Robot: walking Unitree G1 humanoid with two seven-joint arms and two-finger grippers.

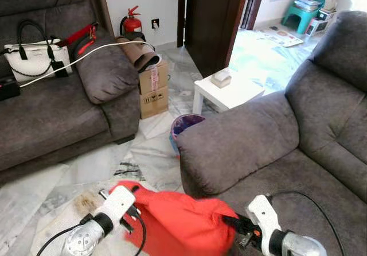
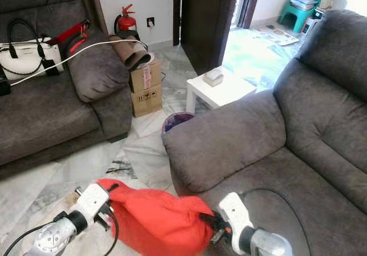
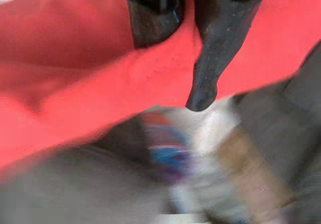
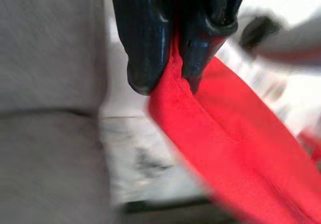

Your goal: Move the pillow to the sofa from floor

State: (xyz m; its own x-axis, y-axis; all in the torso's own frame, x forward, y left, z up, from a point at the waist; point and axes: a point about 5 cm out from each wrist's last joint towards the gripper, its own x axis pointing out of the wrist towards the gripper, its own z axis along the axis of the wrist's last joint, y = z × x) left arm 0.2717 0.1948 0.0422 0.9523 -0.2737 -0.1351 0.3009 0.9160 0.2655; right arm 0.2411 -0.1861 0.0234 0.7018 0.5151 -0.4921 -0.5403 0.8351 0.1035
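Carry step, mid-transfer. Red pillow (image 1: 178, 221) off the marble floor (image 1: 69, 175), hanging between both pincers, roughly level with the sofa seat edge.

Left gripper (image 3: 180, 48) clamped on the pillow's edge seam, red cloth pinched between the two black fingers (image 3: 205, 58). Right gripper (image 4: 168, 58) likewise pinched shut on a fold of the same red fabric. Both wrist views blurred, probably motion.

From the head views: pillow just ahead of and between the two grippers, left one (image 1: 127, 218) on its floor-side end, right one (image 1: 243, 227) on its sofa-side end. Grey sofa (image 1: 269, 152) right of and beyond the right gripper, armrest just past the pillow, seat cushion under the right wrist. Blue bin (image 1: 184, 124) beyond the armrest, white side table (image 1: 229, 92) further out.

Next, as a judgement: swing both arms rightward and forward over the seat, keep the pillow clear of the armrest, lower onto the cushion, then release both grips together. Risk: pillow snagging on the armrest or slipping from a thin seam pinch.
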